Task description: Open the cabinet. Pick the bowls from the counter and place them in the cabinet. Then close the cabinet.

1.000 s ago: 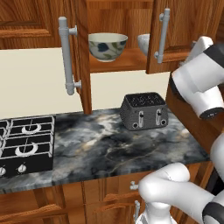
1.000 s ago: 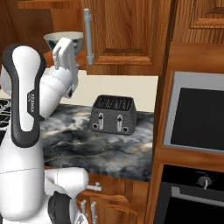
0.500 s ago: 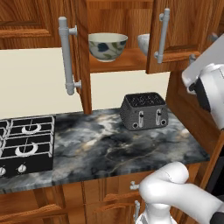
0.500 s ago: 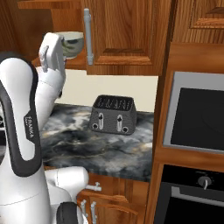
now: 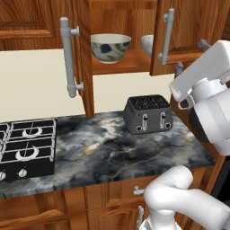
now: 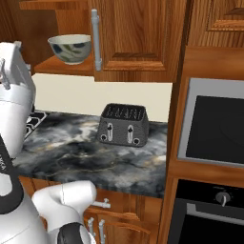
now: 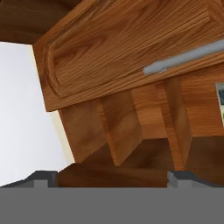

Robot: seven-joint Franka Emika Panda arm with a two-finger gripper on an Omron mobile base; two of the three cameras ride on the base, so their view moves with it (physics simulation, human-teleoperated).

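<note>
Wooden cabinet (image 7: 131,52) door – just beyond spread fingers (image 7: 43,177) | bowls (image 5: 110,47) – shelved

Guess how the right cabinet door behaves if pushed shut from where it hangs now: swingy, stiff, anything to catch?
The right door is a rigid wood panel, so it probably swings as one piece. It hangs partly open in front of the whitish bowl, which looks far enough back on the shelf to clear. The bar handle suits pushing.
</note>
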